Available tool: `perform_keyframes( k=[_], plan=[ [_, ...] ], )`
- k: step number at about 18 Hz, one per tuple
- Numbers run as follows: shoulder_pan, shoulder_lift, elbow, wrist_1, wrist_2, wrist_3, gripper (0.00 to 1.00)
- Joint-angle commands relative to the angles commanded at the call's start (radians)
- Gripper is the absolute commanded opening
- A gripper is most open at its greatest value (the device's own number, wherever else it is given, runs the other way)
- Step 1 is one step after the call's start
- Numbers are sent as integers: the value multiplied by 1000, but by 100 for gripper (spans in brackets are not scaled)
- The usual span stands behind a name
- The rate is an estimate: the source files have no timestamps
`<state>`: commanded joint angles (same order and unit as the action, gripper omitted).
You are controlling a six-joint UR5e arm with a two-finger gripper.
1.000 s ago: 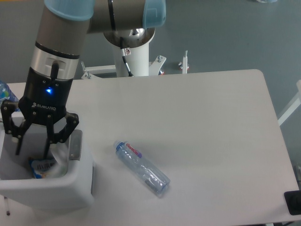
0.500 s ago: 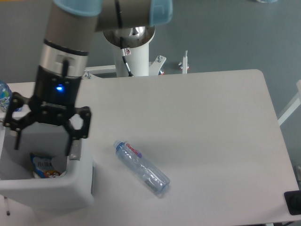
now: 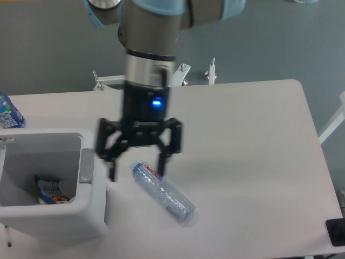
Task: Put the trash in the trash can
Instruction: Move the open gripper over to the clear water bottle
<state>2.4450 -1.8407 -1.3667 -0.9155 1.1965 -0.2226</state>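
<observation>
Spread wide, the jaws of the black two-finger gripper [image 3: 137, 174] grip nothing, and it hangs high above the capped end of the clear plastic bottle with the red-and-white label [image 3: 163, 193]. One finger [image 3: 161, 162] shows in front of the bottle's label, the other over the bare white table [image 3: 242, 140] between the bottle and the bin. The bottle lies on its side on the table, slanting from upper left to lower right. Left of it stands the boxy white plastic trash can [image 3: 59, 218] with a grey tab [image 3: 86, 167] on its rim; a blue-and-orange snack packet [image 3: 49, 189] lies inside, with something white beside it. A blue-labelled bottle [image 3: 8, 113] stands at the table's far left edge.
</observation>
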Motion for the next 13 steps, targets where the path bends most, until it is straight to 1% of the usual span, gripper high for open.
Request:
perform_keyframes(
  k=[2, 3, 4, 8, 10, 13],
  plan=[
    [31, -9, -15, -43, 0, 47, 100],
    [41, -21, -20, -49, 3, 83, 100],
    [49, -38, -23, -52, 18, 107, 100],
    [49, -139, -25, -52, 175, 118, 100],
    [49, -192, -23, -46, 195, 118, 100],
    [49, -241, -31, -45, 196, 117, 100]
  ],
)
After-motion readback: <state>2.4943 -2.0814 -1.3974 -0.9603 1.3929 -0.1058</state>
